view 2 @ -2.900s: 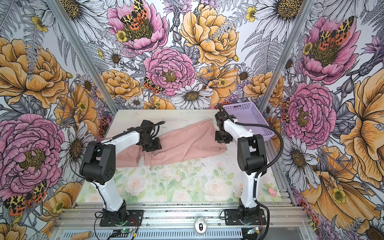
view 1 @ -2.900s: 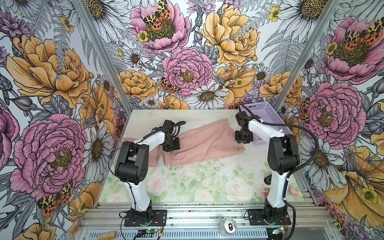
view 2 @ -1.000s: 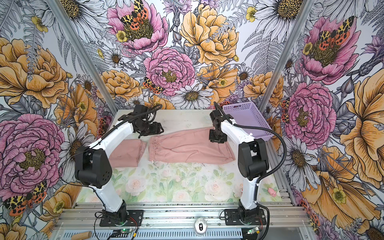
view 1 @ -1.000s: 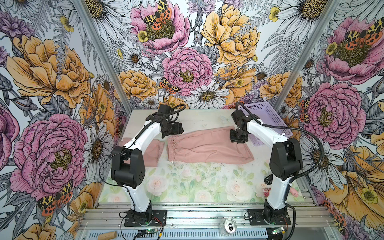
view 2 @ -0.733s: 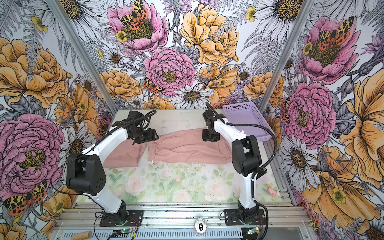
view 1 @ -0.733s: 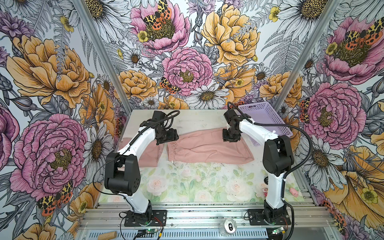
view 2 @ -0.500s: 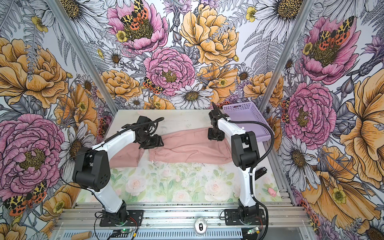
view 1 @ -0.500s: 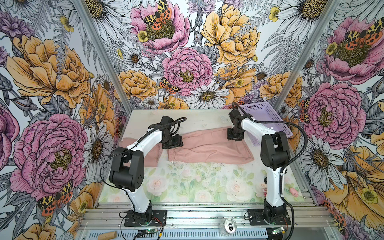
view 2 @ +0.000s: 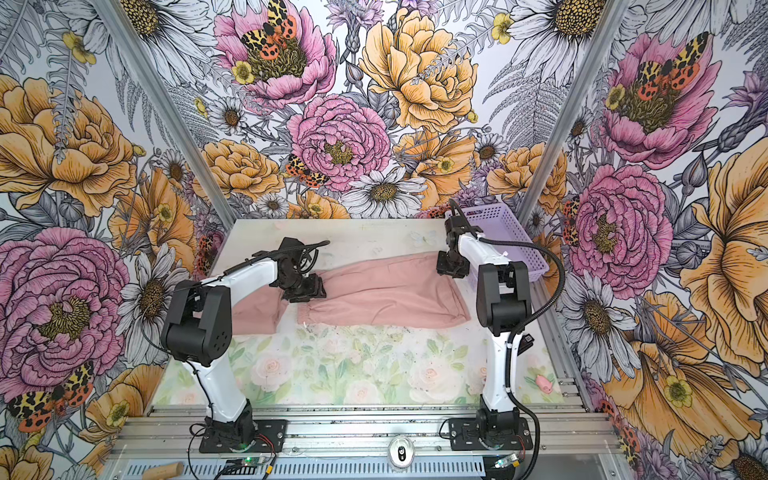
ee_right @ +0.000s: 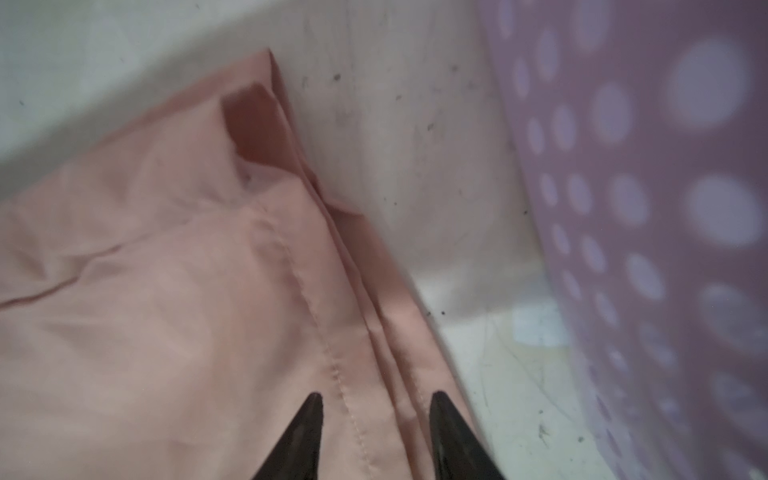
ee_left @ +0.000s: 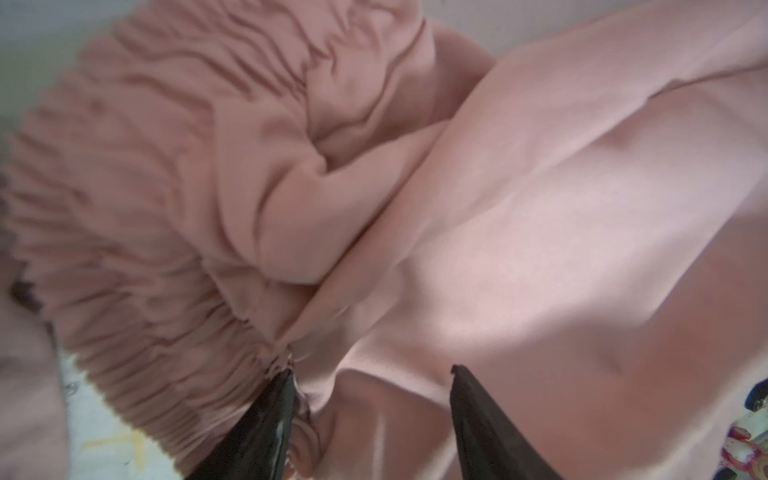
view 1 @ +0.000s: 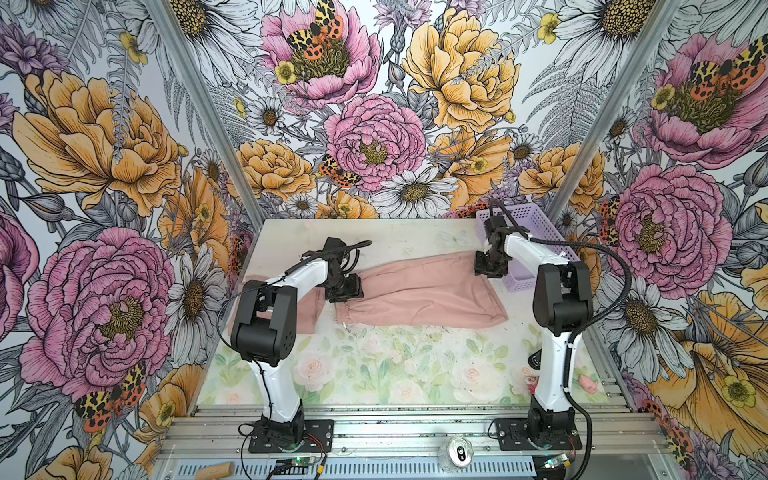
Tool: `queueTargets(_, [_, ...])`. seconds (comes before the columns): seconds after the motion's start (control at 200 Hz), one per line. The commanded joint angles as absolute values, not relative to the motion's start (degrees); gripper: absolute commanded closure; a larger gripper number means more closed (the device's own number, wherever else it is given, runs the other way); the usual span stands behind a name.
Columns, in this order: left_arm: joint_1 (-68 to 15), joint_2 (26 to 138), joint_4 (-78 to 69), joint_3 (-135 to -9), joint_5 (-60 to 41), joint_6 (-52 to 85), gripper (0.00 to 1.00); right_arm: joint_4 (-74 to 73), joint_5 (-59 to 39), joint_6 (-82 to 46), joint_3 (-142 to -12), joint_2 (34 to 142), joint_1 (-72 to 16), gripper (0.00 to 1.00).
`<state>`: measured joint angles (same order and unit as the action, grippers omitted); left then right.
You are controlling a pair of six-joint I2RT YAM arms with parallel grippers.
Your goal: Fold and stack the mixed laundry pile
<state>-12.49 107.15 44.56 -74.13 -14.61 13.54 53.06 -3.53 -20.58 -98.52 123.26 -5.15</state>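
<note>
We are seeing a lavender perforated basket (view 1: 536,218) (view 2: 500,220) (ee_right: 665,208) sitting at the far right corner of the floral table (view 1: 374,374). A drink can (view 1: 458,448) is standing on the front rail, a cork-like cylinder (view 1: 216,471) is lying front left, and a small pink object (view 1: 589,382) is resting front right.

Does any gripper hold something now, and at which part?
Nothing looks gripped: the left gripper has its jaws apart over the pink garment beside its gathered waistband, and the right gripper over its stitched hem.

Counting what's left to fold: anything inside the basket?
Only bare perforated floor shows in the basket, in both top views. The right arm covers much of its near half; that can't be checked.
</note>
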Motion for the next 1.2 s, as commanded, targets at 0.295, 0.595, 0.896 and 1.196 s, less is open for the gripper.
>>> queueTargets(0.295, [-11.45, 108.07, 43.15, -73.74, -13.92, 13.62, 0.40, 51.23, -5.92, -19.86, -95.59, 123.69, -5.52, 0.71])
queueTargets(0.595, [-11.00, 108.19, 43.15, -73.00, -13.63, 13.36, 0.41, 51.24, -3.65, -19.25, -93.84, 122.02, -4.82, 0.96])
queueTargets(0.896, [-9.93, 109.76, 43.21, -71.99, -13.15, 12.31, 0.44, 51.35, 0.82, -18.77, -90.94, 117.96, -3.54, 1.00])
queueTargets(1.196, [-10.02, 109.66, 43.33, -71.74, -13.47, 12.26, 0.44, 51.33, 1.11, -18.76, -90.50, 118.62, -2.81, 1.00])
